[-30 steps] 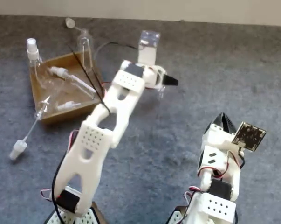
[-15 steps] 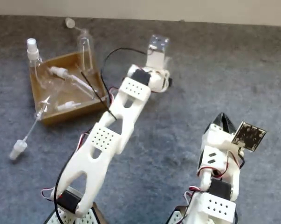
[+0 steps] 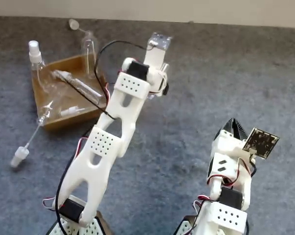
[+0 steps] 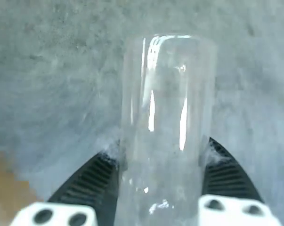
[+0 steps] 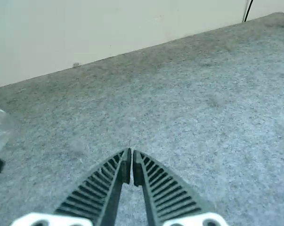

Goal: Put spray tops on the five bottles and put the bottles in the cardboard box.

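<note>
Box (image 3: 71,119) far left with bottles in it; a loose spray top (image 3: 18,157) on the table beside it. Left jaws clamped on a clear bottle (image 4: 166,122), long axis pointing out along the jaws, just right of the box, so the drop is probably leftward. Right jaws shut, empty, well apart.

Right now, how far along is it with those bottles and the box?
Partly done. Some bottles already lie in the cardboard box, too jumbled to count. In hand: the left gripper clamps one clear bottle over the carpet beside the box, while the right gripper is shut and empty. Left: boxing that bottle, and a loose spray top lies on the carpet outside the box.
</note>
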Motion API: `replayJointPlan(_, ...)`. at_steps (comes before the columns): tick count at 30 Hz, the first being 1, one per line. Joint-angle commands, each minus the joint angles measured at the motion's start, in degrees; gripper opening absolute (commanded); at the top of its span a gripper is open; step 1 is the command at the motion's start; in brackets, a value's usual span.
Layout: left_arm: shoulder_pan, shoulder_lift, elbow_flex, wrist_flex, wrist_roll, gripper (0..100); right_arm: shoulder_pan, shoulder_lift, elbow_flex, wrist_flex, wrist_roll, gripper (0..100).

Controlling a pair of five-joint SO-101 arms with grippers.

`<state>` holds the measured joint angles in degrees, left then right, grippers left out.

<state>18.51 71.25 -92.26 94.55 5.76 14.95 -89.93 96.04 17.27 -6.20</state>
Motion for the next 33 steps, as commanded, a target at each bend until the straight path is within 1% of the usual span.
replayJointPlan(1, -3.65, -12.88, -3.03, 8.0, -13.71, 9, -0.75, -0.4, 6.9, 0.13, -0.18, 1.4)
replayJointPlan(3, -5.93, -16.31, -3.03, 8.0, -15.12, 9, -0.75, -0.4, 6.9, 0.13, -0.18, 1.4)
replayJointPlan(8, -12.44, -23.52, -2.77, 8.35, -15.65, 9, -0.75, -0.4, 6.9, 0.13, -0.18, 1.4)
replayJointPlan(10, -14.37, -25.71, 0.13, 8.35, -18.73, 9, -0.75, -0.4, 6.9, 0.13, -0.18, 1.4)
replayJointPlan(12, -15.6, -28.7, 5.23, 8.35, -20.84, 9, -0.75, -0.4, 6.9, 0.13, -0.18, 1.4)
replayJointPlan(14, -16.22, -33.1, 12.35, 8.35, -21.01, 9, -0.75, -0.4, 6.9, 0.13, -0.18, 1.4)
replayJointPlan(21, -16.04, -54.99, 40.92, 8.0, -21.63, 9, -0.75, -0.57, 6.9, 0.13, -0.18, 1.4)
replayJointPlan(23, -16.57, -60.09, 47.6, 7.91, -25.67, 9, -0.75, -0.57, 6.9, 0.13, -0.18, 1.4)
replayJointPlan(27, -20.35, -65.45, 57.19, 7.82, -35.69, 9, -0.75, -0.57, 6.9, 0.13, -0.18, 1.4)
replayJointPlan(33, -29.05, -65.71, 59.38, 7.82, -45.8, 9, -0.75, -0.48, 6.9, 0.13, -0.18, 1.4)
